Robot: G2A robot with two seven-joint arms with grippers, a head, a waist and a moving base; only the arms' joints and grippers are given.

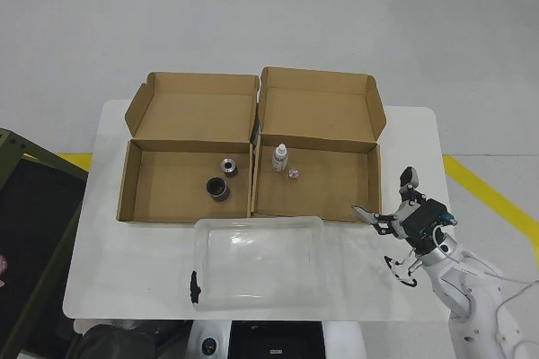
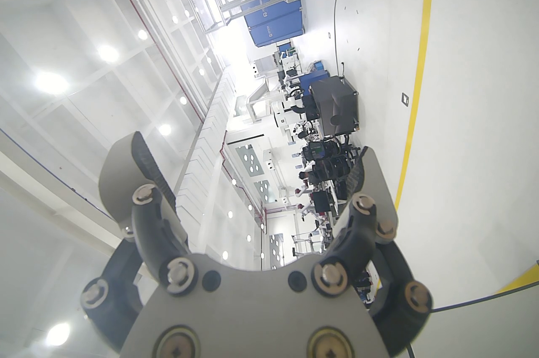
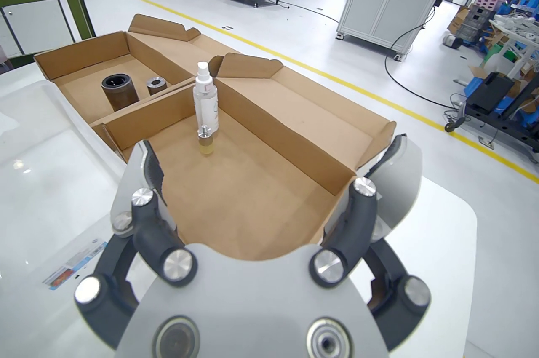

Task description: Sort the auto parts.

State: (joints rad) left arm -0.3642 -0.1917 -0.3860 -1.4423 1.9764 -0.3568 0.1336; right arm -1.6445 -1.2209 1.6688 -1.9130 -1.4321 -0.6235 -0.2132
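Two open cardboard boxes sit side by side on the white table. The left box (image 1: 162,184) holds a dark cylinder (image 1: 216,188) (image 3: 119,92) and a smaller metal sleeve (image 1: 227,165) (image 3: 156,85). The right box (image 1: 337,184) holds an upright white spray bottle (image 1: 279,159) (image 3: 205,98) with a small brass fitting (image 1: 294,173) (image 3: 206,144) beside it. My right gripper (image 1: 388,199) (image 3: 273,147) hovers open and empty just off that box's right front corner. My left gripper (image 2: 252,149) is open and empty, pointing up into the room.
A clear plastic tray (image 1: 259,260) (image 3: 38,166) lies in front of the boxes near the table's front edge. A green cart (image 1: 18,233) stands left of the table. Bare table surface lies right of the boxes, under my right arm.
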